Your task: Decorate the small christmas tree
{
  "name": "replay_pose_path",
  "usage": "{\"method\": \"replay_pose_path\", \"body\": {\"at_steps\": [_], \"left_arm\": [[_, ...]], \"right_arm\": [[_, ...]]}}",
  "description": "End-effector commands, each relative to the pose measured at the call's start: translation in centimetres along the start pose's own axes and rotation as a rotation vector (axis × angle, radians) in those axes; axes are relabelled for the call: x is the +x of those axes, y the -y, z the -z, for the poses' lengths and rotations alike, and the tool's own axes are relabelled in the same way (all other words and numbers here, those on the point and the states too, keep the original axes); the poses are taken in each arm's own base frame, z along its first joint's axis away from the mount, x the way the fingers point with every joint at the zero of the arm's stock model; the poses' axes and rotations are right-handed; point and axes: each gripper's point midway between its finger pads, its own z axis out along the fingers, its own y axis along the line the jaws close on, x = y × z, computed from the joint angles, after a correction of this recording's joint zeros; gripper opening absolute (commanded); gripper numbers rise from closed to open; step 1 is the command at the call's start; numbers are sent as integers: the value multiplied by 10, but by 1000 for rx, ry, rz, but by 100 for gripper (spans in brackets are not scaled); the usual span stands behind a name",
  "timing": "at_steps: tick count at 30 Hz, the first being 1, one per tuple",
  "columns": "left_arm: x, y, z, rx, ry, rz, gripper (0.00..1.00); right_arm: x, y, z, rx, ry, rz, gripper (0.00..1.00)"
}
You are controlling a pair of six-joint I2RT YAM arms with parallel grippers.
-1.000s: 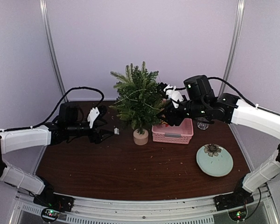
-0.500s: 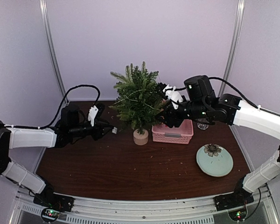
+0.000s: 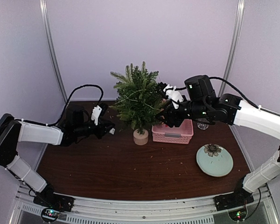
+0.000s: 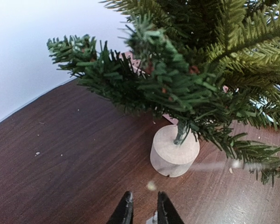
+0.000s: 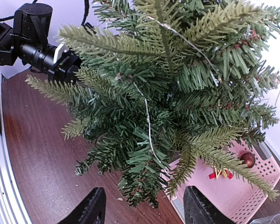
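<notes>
Leftmost, the left gripper (image 3: 110, 130) hangs low over the dark brown wooden tabletop (image 3: 107, 172), its arm coming in from the left edge and its tips aimed at the tree. Its black fingers (image 4: 125, 211) stand close together with only a narrow gap. A small white piece (image 3: 113, 131) sits at the tips, but I cannot tell whether they are pinching it.

Just to the right stands the small christmas tree (image 3: 139, 98), a miniature green fir of bushy artificial needles. It is upright near the middle of the tabletop. Its round pale wooden stump base (image 4: 174, 151) rests on the wood, apart from the left fingertips. A thin pale wire (image 5: 148, 122) trails down through the branches.

Next comes a pink slatted plastic basket (image 3: 173, 134), just beside the stump and lower than the tree. It holds a small dark red ball (image 5: 247, 159) and a red and gold trinket (image 5: 219, 174).

The right gripper (image 5: 146, 189) hovers above the basket, up against the tree's right-hand branches. Its fingers are spread wide and grip nothing.

A clear glass cup (image 3: 203, 125) stands beside the basket's right end. Nearer the right edge and further forward, a pale green round plate (image 3: 221, 168) carries a dark flower-shaped ornament (image 3: 213, 150).
</notes>
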Motion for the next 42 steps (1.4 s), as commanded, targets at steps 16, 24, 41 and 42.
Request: {"method": "replay_pose_path", "body": {"at_steps": [16, 24, 41, 42], "left_arm": [[-79, -54, -1, -108, 90, -217, 0], [-135, -87, -21, -113, 214, -239, 0], [-138, -72, -73, 212, 230, -34, 0], [-135, -71, -75, 228, 218, -25, 0]], "right_arm": [[-15, 0, 17, 2, 55, -24, 62], [-20, 2, 25, 11, 70, -53, 82], [-18, 6, 25, 33, 46, -54, 84], [-18, 6, 25, 34, 45, -52, 84]]}}
